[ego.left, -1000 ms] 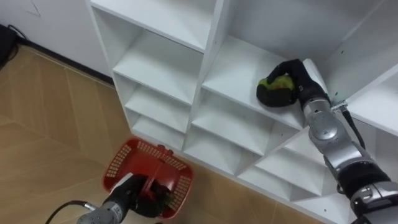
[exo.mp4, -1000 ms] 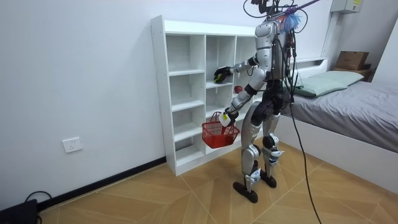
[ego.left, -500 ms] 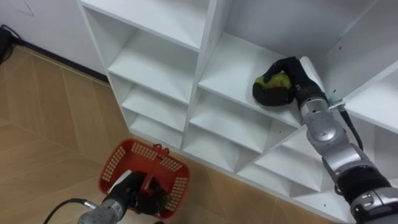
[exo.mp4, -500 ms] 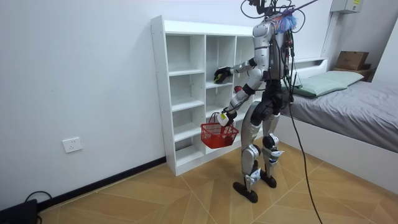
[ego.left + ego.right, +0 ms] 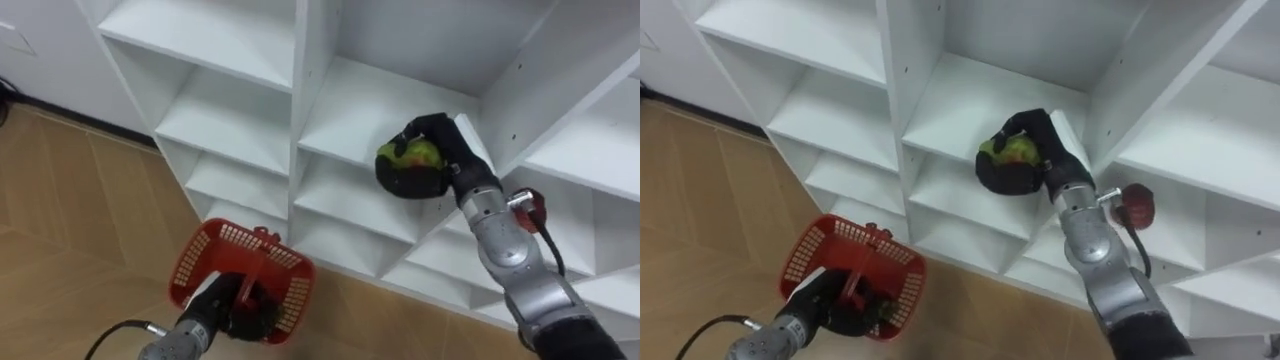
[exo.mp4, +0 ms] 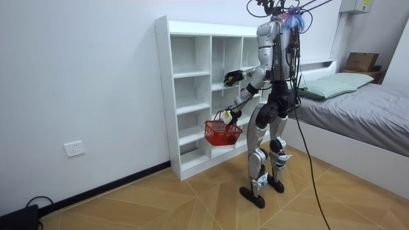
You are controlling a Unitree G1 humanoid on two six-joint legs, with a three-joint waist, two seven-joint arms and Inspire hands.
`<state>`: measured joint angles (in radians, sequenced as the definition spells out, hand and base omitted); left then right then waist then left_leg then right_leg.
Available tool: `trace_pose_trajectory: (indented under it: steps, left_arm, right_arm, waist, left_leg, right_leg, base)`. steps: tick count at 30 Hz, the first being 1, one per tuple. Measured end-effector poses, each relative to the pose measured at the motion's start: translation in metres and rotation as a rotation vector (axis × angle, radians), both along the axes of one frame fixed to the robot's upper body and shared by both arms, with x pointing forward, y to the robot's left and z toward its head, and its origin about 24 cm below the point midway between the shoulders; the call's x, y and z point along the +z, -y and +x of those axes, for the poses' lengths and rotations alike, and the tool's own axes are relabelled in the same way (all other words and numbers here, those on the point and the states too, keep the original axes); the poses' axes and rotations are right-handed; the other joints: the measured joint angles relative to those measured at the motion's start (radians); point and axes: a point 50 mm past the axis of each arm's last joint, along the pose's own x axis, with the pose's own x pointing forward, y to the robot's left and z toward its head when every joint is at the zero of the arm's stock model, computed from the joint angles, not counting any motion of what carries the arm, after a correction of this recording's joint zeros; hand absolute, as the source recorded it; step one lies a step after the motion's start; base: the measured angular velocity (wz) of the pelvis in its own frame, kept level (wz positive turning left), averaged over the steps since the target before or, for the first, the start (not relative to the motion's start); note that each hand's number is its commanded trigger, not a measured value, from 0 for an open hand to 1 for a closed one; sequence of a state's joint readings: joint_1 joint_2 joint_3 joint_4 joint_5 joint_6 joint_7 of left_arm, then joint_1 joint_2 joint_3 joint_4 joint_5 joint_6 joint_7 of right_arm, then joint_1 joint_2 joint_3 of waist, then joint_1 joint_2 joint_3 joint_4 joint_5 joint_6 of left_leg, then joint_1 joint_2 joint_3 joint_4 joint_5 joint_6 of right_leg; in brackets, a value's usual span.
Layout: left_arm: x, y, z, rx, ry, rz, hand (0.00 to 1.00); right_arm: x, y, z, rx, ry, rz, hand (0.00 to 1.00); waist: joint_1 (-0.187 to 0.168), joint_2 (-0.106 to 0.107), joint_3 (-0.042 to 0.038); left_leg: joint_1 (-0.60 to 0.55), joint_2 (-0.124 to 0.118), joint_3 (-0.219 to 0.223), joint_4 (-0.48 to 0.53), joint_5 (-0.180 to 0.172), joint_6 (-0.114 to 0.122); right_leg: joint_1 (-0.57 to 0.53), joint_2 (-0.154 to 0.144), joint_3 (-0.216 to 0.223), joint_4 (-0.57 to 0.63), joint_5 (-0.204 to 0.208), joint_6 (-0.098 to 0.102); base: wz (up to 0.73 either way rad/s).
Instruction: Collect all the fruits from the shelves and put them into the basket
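My right hand is shut on a green-yellow fruit, black fingers curled round it at the front edge of a middle shelf of the white closet. Low on my left, my left hand is shut on the handle of a red mesh basket, which hangs in front of the bottom shelves. In the room view I stand facing the closet, with the basket below the raised right hand. A red round fruit shows on a shelf of the right column, beside my right forearm.
The closet's other compartments on the left look bare. Wood floor lies below it. A bed stands at the room view's right, behind me. A wall socket sits low on the wall.
My right hand has drawn the fruit from deeper on the shelf out to its front edge. The basket has risen a little. The head camera has shifted toward the closet.
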<state>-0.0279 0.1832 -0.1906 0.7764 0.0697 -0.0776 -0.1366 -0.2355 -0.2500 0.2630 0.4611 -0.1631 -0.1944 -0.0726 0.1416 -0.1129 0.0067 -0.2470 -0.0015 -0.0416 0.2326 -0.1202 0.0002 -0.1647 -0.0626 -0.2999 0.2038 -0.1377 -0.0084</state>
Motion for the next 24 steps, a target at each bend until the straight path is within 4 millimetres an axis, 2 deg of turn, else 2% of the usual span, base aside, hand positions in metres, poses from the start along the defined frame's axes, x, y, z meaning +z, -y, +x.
trace_pose_trajectory:
  steps: [5,9,11,16,21,24]
  left_arm:
    - [-0.001,0.0,-0.001,0.0,-0.006,-0.004,1.0]
    - [-0.002,0.003,-0.003,-0.008,-0.012,-0.026,1.0]
    - [-0.003,0.004,-0.004,-0.012,-0.016,-0.032,1.0]
    - [-0.005,0.005,-0.009,-0.015,-0.023,-0.04,1.0]
    - [-0.012,0.004,-0.017,-0.005,-0.052,-0.04,1.0]
    - [-0.013,0.007,-0.018,-0.003,-0.054,-0.046,1.0]
  right_arm:
    - [-0.008,-0.016,-0.019,0.111,-0.052,0.022,1.0]
    - [-0.042,-0.027,-0.047,0.223,-0.274,-0.013,1.0]
    - [-0.047,-0.028,-0.052,0.255,-0.31,-0.031,1.0]
    - [-0.039,-0.035,-0.05,0.306,-0.265,-0.08,1.0]
    - [-0.04,-0.039,-0.053,0.35,-0.275,-0.126,1.0]
    - [-0.044,-0.044,-0.056,0.361,-0.293,-0.107,1.0]
  waist:
    - [-0.001,0.009,-0.0054]
    - [0.0,0.012,-0.0036]
    - [-0.002,0.013,-0.0026]
    - [-0.005,0.015,0.0001]
    - [-0.008,0.028,0.0139]
    - [-0.009,0.028,0.0139]
  left_leg:
    - [0.013,0.009,0.024,-0.012,0.0,-0.001]
    - [0.001,0.009,0.027,-0.008,0.0,-0.001]
    - [-0.015,0.009,0.027,0.0,0.0,-0.001]
    - [-0.027,0.009,0.034,0.004,0.0,-0.001]
    - [-0.031,0.008,0.034,0.004,0.0,-0.001]
    - [-0.044,0.009,0.034,0.004,0.001,-0.001]
  right_leg:
    - [-0.004,0.007,0.027,0.001,0.004,-0.004]
    - [-0.019,0.008,0.038,0.004,0.007,-0.005]
    - [-0.034,0.007,0.039,0.011,0.008,-0.005]
    - [-0.049,0.007,0.05,0.018,0.008,-0.005]
    - [-0.053,0.007,0.053,0.017,0.006,-0.003]
    - [-0.067,0.007,0.053,0.016,0.006,-0.003]
  base:
    - [-0.17]
    - [-0.06]
    - [0.0]
    - [-0.03]
    - [0.0]
    - [0.0]
